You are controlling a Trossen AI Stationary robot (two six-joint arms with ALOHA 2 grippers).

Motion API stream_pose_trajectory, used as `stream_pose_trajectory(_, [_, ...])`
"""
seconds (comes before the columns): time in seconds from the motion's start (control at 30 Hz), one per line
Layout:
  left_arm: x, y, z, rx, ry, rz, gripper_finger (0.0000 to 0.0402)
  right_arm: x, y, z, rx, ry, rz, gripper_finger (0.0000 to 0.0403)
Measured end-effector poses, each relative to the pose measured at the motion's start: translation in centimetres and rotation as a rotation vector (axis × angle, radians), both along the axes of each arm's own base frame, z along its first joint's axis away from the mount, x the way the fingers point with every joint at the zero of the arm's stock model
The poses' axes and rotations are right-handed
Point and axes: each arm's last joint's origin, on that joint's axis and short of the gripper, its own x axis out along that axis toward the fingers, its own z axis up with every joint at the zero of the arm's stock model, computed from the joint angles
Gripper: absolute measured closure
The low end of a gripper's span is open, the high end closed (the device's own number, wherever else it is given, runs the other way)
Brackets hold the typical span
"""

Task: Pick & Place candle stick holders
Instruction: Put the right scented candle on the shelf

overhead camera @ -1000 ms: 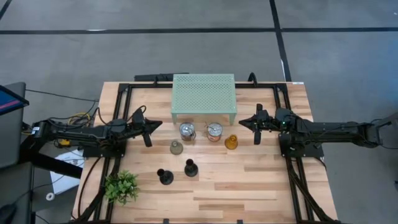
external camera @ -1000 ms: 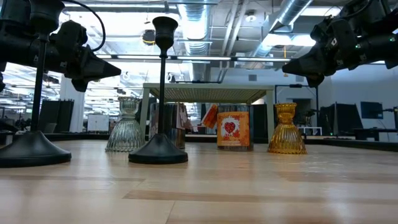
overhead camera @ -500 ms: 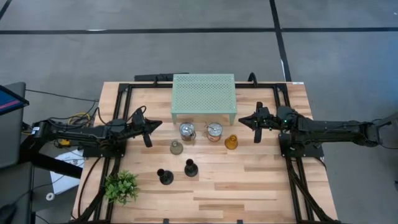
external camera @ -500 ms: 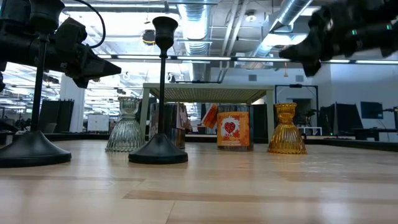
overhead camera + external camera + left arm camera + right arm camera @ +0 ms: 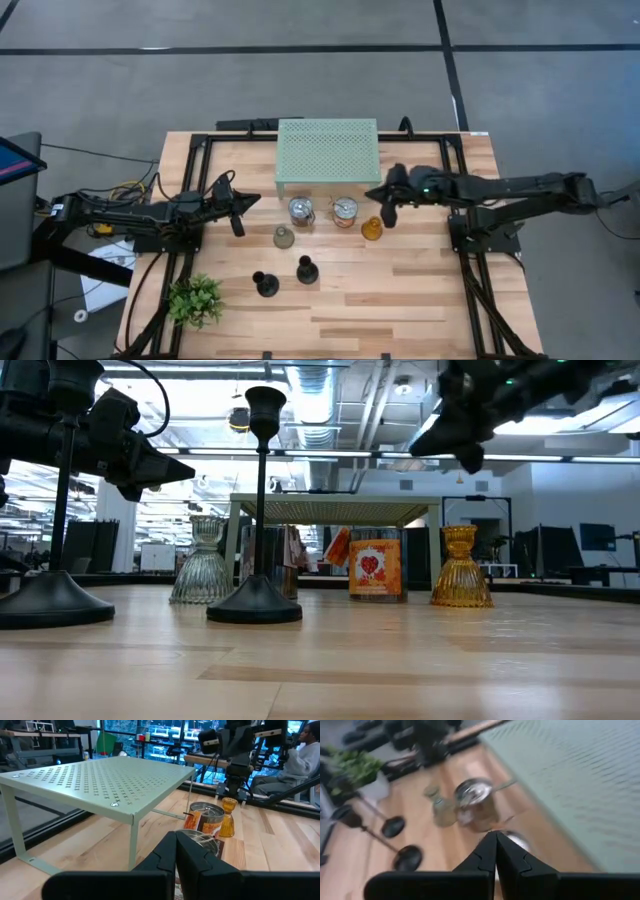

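Observation:
Six candle stick holders stand on the wooden table in front of the mint-green rack (image 5: pixel 328 155). Two clear jar-like ones (image 5: pixel 300 210) (image 5: pixel 345 210) stand nearest the rack, with the amber glass one (image 5: pixel 372 229) to their right. The grey-olive one (image 5: pixel 284 237) and two black ones (image 5: pixel 264 284) (image 5: pixel 306 269) stand nearer the front. My right gripper (image 5: pixel 369 196) is shut and empty, in the air just right of the jars and above the amber holder (image 5: pixel 460 568). My left gripper (image 5: pixel 246 203) is shut and empty, in the air left of the jars.
A green leafy plant (image 5: pixel 195 298) stands at the near left. The rack stands on legs at the far middle, with room beneath it. Black frame rails run along the table's left and right sides. Bare wood lies at the near right.
My right gripper has gone toward the table's left, from near its right rail to just beside the jars and the amber holder, and has risen a little. It stays shut. The holders have not moved.

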Motion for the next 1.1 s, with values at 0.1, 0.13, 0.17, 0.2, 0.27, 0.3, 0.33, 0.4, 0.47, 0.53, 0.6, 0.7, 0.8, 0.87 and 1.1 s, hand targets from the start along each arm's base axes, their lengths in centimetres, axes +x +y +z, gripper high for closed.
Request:
stream_pose_trajectory(0.1, [0.0, 0.0, 0.0, 0.0, 0.0, 0.0, 0.0394, 1.7, 0.0, 0.0, 0.107, 0.038, 0.006, 0.0403])
stream_pose_trajectory(0.13, [0.0, 0.0, 0.0, 0.0, 0.001, 0.0, 0.0394, 2.2, 0.0, 0.1, 0.159, 0.065, -0.023, 0.0403])
stream_pose_trajectory(0.17, [0.0, 0.0, 0.0, 0.0, 0.0, 0.0, 0.0394, 2.7, -0.1, 0.2, 0.202, 0.101, -0.051, 0.0403])
stream_pose_trajectory(0.2, [0.0, 0.0, 0.0, 0.0, 0.0, 0.0, 0.0394, 3.1, -0.1, 0.4, 0.232, 0.145, -0.073, 0.0403])
stream_pose_trajectory(0.27, [0.0, 0.0, 0.0, 0.0, 0.0, 0.0, 0.0394, 3.8, 0.2, 0.7, 0.258, 0.239, -0.109, 0.0403])
stream_pose_trajectory(0.3, [0.0, 0.0, 0.0, 0.0, 0.001, 0.0, 0.0394, 4.1, 0.3, 0.9, 0.257, 0.28, -0.131, 0.0403])
stream_pose_trajectory(0.33, [0.0, 0.0, 0.0, 0.0, 0.001, 0.0, 0.0394, 4.4, 0.4, 1.1, 0.249, 0.323, -0.158, 0.0403])
stream_pose_trajectory(0.4, [0.0, 0.0, 0.0, 0.0, 0.001, 0.0, 0.0394, 4.8, 0.6, 1.7, 0.222, 0.39, -0.217, 0.0403])
stream_pose_trajectory(0.47, [0.0, 0.0, 0.0, 0.0, 0.0, 0.0, 0.0394, 5.1, 0.7, 2.4, 0.167, 0.423, -0.266, 0.0403])
stream_pose_trajectory(0.53, [0.0, 0.0, 0.0, 0.0, 0.001, 0.0, 0.0394, 5.5, 0.7, 2.9, 0.149, 0.431, -0.265, 0.0403])
stream_pose_trajectory(0.6, [0.0, 0.0, 0.0, 0.003, 0.002, 0.0, 0.0394, 5.9, 0.7, 3.2, 0.172, 0.421, -0.244, 0.0403])
stream_pose_trajectory(0.7, [0.0, 0.0, 0.0, 0.003, 0.002, 0.001, 0.0394, 6.5, 0.8, 3.7, 0.188, 0.374, -0.193, 0.0403])
stream_pose_trajectory(0.8, [0.0, 0.0, 0.0, 0.003, 0.002, 0.001, 0.0394, 6.9, 0.9, 4.0, 0.21, 0.326, -0.175, 0.0403])
stream_pose_trajectory(0.87, [0.0, 0.0, 0.0, 0.004, 0.002, 0.001, 0.0394, 6.9, 0.9, 4.0, 0.267, 0.333, -0.167, 0.0403])
stream_pose_trajectory(1.1, [0.0, 0.0, 0.0, 0.003, 0.002, 0.001, 0.0394, 6.9, 0.7, 2.0, 0.41, 0.408, -0.332, 0.0403])
